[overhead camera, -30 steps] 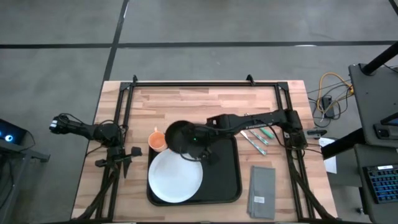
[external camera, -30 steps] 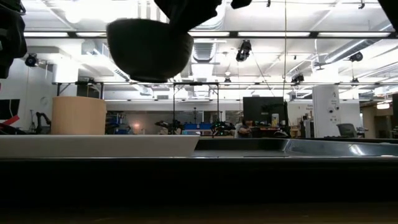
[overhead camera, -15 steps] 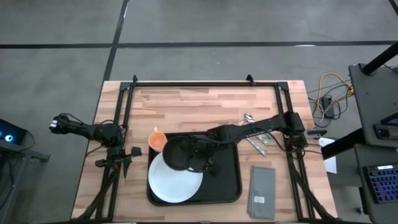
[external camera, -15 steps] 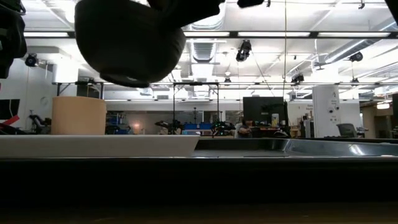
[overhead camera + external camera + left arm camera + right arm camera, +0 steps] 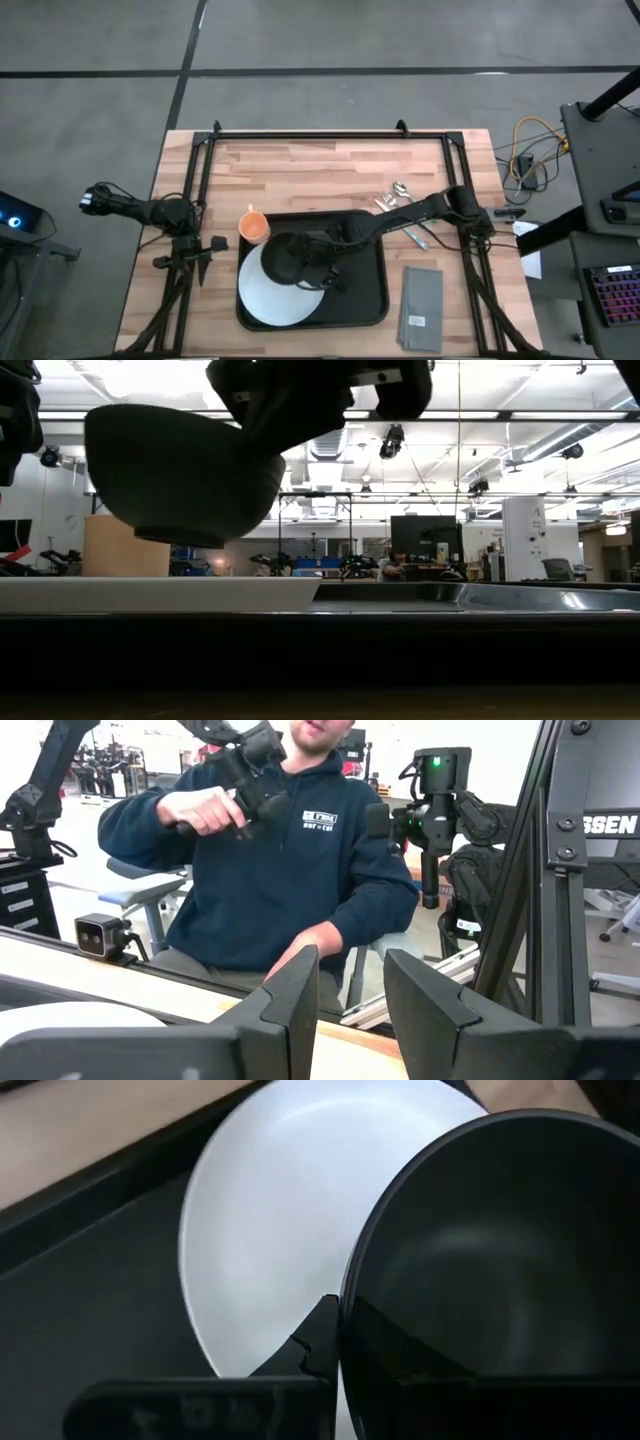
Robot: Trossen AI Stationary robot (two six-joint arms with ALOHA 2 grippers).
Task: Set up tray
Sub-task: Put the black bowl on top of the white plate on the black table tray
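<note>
The black tray [image 5: 365,300] lies on the wooden table with a white plate [image 5: 262,302] in its left half. Above the plate hangs a black bowl [image 5: 290,258], with my right gripper [image 5: 322,264] shut on its rim. In the low view the bowl [image 5: 180,480] is clear of the plate [image 5: 160,593]. My left gripper [image 5: 350,1010] waits at the table's left edge, open, with nothing between its fingers. My right gripper pinches the bowl's rim [image 5: 345,1320] on the side facing the table's right, one finger [image 5: 315,1340] outside the wall and the other inside the hollow. The fingers slant down from the right. The bowl hangs clear above the plate, slightly tilted, its opening up.
An orange cup [image 5: 253,227] stands in the tray's far left corner. Cutlery [image 5: 405,215] lies right of the tray, and a grey folded napkin [image 5: 421,308] at the near right. A person [image 5: 290,850] sits beyond the table's edge.
My right gripper has carried the bowl down and toward the table's near edge, from over the tray's far rim to over the plate. The bowl hangs lower and stays clear of the plate.
</note>
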